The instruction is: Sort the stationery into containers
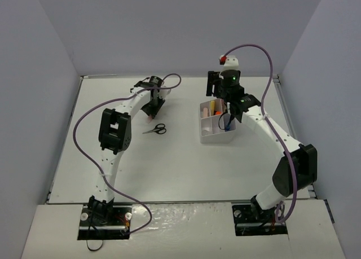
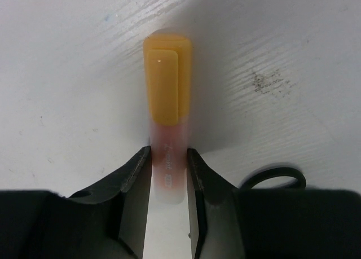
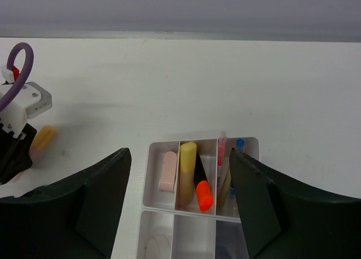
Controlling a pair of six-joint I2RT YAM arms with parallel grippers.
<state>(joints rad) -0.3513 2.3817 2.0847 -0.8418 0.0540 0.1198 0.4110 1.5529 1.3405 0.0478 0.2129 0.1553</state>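
Observation:
My left gripper [image 2: 168, 152] is shut on a highlighter [image 2: 167, 101] with a pink barrel and an orange-yellow cap, gripping the barrel close to the table. In the top view that gripper [image 1: 151, 111] is at the back left, and the black-handled scissors [image 1: 156, 129] lie just in front of it. One scissor handle loop shows in the left wrist view [image 2: 274, 177]. My right gripper [image 3: 179, 154] is open and empty above the white organiser tray [image 3: 148, 183]. The tray holds a pink eraser [image 3: 168, 170], a yellow highlighter [image 3: 187, 168], an orange highlighter [image 3: 204, 194], a pink pen [image 3: 221, 152], a blue-capped item [image 3: 240, 143] and a clear tape ring [image 3: 157, 249].
The tray [image 1: 206, 138] stands right of centre, under my right gripper [image 1: 228, 118]. Grey walls enclose the white table on the left, back and right. Purple cables arc over both arms. The left gripper and its highlighter's cap [image 3: 44, 136] show at the left of the right wrist view.

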